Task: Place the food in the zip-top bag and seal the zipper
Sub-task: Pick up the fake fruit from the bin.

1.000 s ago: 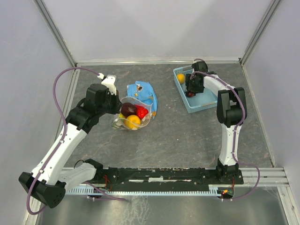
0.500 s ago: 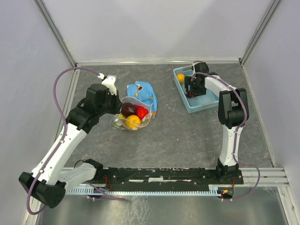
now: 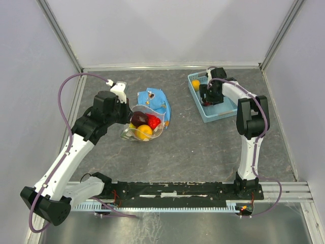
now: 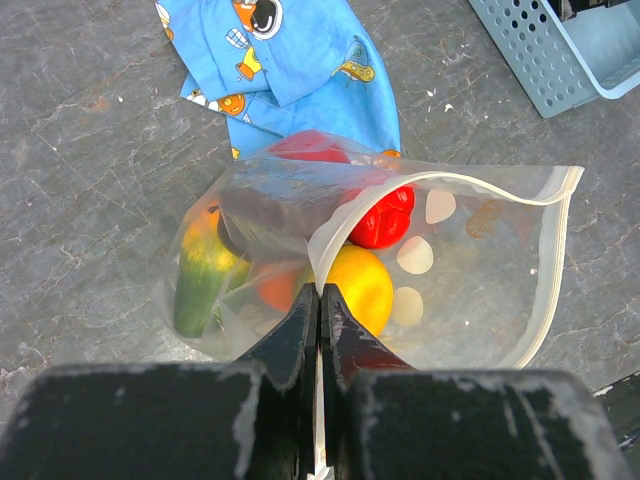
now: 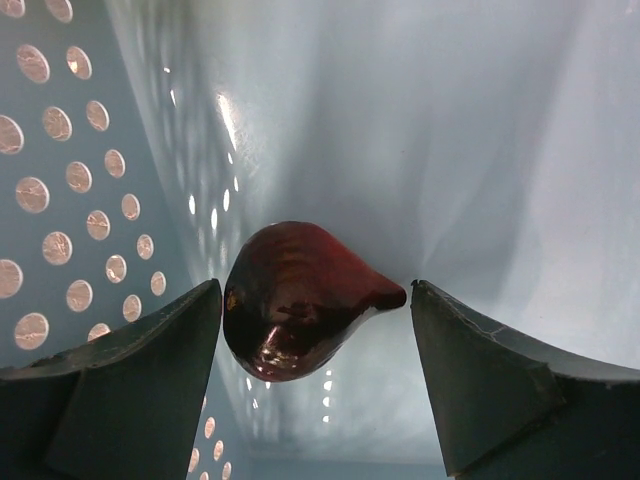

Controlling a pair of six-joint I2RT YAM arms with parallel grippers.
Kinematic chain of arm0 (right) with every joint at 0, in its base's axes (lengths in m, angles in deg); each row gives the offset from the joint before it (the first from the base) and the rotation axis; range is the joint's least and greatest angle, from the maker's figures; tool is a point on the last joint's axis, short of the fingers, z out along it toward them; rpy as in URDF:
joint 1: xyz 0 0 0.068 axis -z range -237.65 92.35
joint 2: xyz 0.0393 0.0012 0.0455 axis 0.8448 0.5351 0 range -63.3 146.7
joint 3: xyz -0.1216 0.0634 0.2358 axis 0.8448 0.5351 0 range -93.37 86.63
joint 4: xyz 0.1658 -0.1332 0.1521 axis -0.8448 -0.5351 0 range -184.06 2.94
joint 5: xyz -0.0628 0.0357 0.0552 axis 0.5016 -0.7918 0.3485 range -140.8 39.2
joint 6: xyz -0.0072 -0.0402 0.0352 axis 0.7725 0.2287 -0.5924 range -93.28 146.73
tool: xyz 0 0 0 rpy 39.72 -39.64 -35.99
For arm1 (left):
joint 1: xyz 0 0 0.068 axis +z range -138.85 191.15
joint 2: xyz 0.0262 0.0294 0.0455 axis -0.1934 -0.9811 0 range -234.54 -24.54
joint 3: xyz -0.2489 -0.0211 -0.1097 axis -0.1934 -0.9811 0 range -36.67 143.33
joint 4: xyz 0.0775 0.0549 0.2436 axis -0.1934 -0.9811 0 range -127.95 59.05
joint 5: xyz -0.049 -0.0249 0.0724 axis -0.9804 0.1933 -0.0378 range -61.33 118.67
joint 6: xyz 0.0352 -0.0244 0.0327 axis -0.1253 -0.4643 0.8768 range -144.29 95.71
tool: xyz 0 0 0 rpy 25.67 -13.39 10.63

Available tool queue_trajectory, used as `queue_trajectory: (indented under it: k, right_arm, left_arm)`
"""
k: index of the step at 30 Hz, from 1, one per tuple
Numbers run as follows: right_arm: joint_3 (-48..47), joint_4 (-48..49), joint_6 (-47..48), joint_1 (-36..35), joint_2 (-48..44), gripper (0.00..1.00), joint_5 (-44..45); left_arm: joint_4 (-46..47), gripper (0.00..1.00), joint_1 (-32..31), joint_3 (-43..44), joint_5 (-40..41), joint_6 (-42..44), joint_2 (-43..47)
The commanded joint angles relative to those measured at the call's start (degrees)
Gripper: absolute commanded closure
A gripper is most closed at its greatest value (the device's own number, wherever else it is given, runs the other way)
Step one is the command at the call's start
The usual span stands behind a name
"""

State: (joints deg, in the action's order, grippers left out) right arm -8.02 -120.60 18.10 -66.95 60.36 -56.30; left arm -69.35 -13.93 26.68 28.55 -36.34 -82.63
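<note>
The clear zip-top bag (image 3: 144,127) lies mid-table, mouth open, holding a yellow-orange fruit (image 4: 360,288), a red one (image 4: 382,222), a dark maroon one (image 3: 139,119) and a green-orange one (image 4: 198,280). Its white zipper (image 4: 555,260) runs along the open rim. My left gripper (image 4: 320,295) is shut on the bag's rim and holds it up. My right gripper (image 5: 315,300) is open inside the light blue basket (image 3: 219,113), its jaws on either side of a dark maroon fruit (image 5: 295,297) on the basket floor. A yellow-orange fruit (image 3: 196,84) lies in the basket's far corner.
A blue patterned cloth (image 3: 155,100) lies just behind the bag, also in the left wrist view (image 4: 285,60). The basket's perforated wall (image 5: 70,180) is close on the left of the right gripper. Enclosure walls surround the table.
The right gripper has shifted slightly within the basket. The left arm and the bag have not moved.
</note>
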Motion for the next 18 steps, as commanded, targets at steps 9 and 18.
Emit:
queue_trajectory:
  k: [9, 18]
  right_arm:
    - [-3.2, -1.0, 3.6, -0.6, 1.7, 0.2, -0.9]
    - [-4.6, 0.0, 3.5, -1.0, 3.1, 0.23, -1.5]
  left_arm:
    - [3.2, 0.97, 0.3, 0.0, -0.9, 2.0, 0.8]
    - [3.2, 0.97, 0.2, 0.1, -0.9, 2.0, 0.8]
